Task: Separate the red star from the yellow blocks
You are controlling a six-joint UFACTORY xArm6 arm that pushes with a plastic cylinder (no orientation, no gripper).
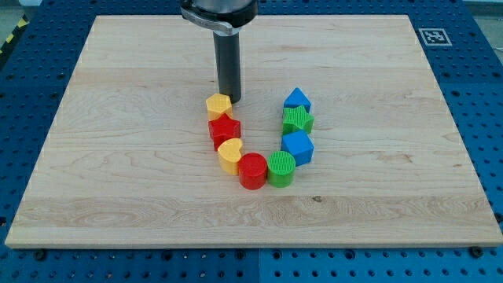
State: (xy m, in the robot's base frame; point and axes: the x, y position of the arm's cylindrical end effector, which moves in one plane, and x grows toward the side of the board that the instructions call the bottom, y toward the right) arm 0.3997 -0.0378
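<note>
My rod comes straight down from the upper middle of the frame, upright, and my tip (229, 99) rests on the wooden board (118, 157) just beside the upper right of the yellow hexagon block (218, 104), touching it or nearly so. I have no claw to open or close; the rod holds nothing.

I count eight blocks, set in a U shape at the centre of the frame: two yellow, two red, two green, two blue.

The red star (224, 129) sits on the left arm of the U, wedged between the yellow hexagon block above it and the yellow heart (230, 154) below, touching both. Below come the red cylinder (252, 170) and green cylinder (280, 168); up the right arm, a blue cube, a green star (298, 119) and a blue block (296, 99).
</note>
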